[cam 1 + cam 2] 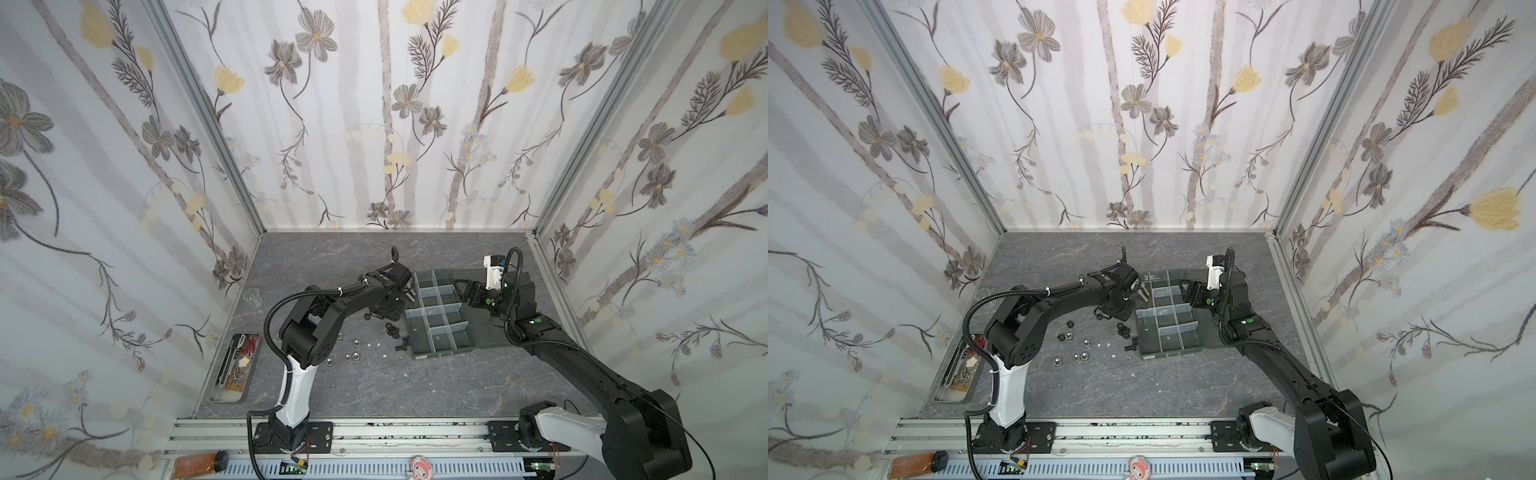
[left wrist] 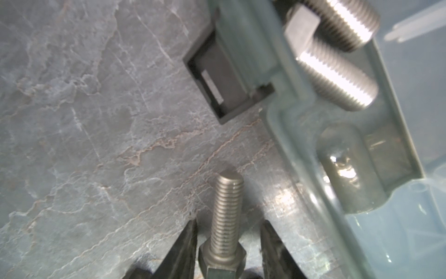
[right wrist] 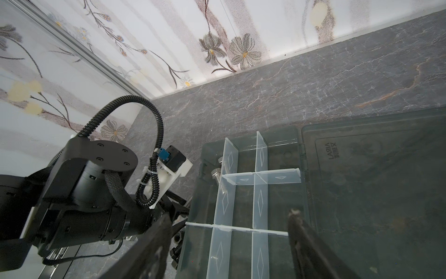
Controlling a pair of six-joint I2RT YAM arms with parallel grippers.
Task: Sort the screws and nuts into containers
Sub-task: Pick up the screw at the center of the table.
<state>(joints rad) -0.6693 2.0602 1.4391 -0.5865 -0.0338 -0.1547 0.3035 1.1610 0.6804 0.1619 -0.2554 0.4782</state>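
Note:
A silver screw (image 2: 226, 217) lies on the grey table beside the organizer box (image 1: 440, 354), whose compartments are the containers. My left gripper (image 2: 229, 223) straddles this screw's hex head, open, with a gap still showing on one side. Two more screws (image 2: 337, 79) lie in a far left compartment, also visible in a top view as the screws (image 1: 411, 293). Black nuts (image 1: 392, 328) and silver nuts (image 1: 355, 343) are scattered on the table left of the box. My right gripper (image 3: 230, 215) hangs open over the box's middle compartments with nothing in it.
The box's flat lid (image 3: 374, 169) lies open on its right side. A small clear cup (image 1: 252, 297) stands near the left wall, and a recessed tool tray (image 1: 237, 365) sits at the front left. White specks (image 1: 378, 345) lie among the nuts.

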